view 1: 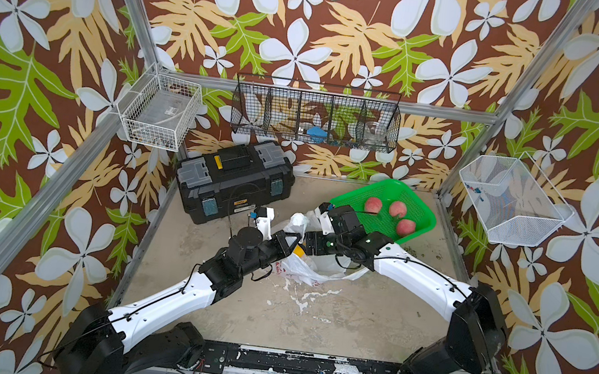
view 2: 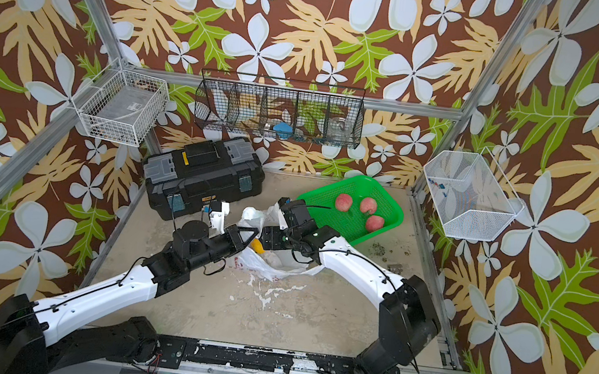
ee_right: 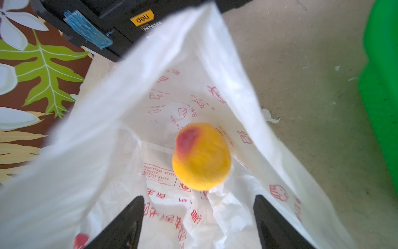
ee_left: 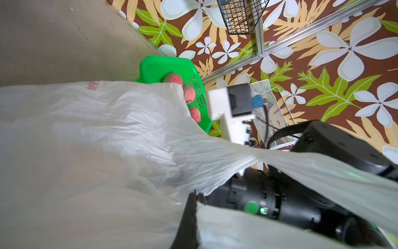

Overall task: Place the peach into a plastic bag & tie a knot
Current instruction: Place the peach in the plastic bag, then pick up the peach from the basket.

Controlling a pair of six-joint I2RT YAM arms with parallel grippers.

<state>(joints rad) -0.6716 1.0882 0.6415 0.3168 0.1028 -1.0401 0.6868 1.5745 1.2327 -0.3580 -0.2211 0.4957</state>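
Note:
A yellow-orange peach (ee_right: 201,156) with a red patch shows blurred inside the open plastic bag (ee_right: 193,64), just beyond my right gripper (ee_right: 199,215). That gripper is open and empty, its black fingers (ee_right: 120,222) spread wide over the bag's mouth. My left gripper (ee_left: 193,196) is shut on the bag's rim (ee_left: 215,172) and holds it up. In both top views the two grippers (view 1: 299,237) (view 1: 307,244) meet over the white bag (view 1: 315,269), and a sliver of the peach (view 1: 299,251) shows between them. The knot is not in view.
A green basket (view 1: 418,206) with three pink peaches (view 1: 397,209) stands behind the right arm. A black toolbox (view 1: 232,179) sits at the back left, close to the left wrist. Wire baskets (view 1: 159,110) (view 1: 314,118) (view 1: 509,202) hang on the walls.

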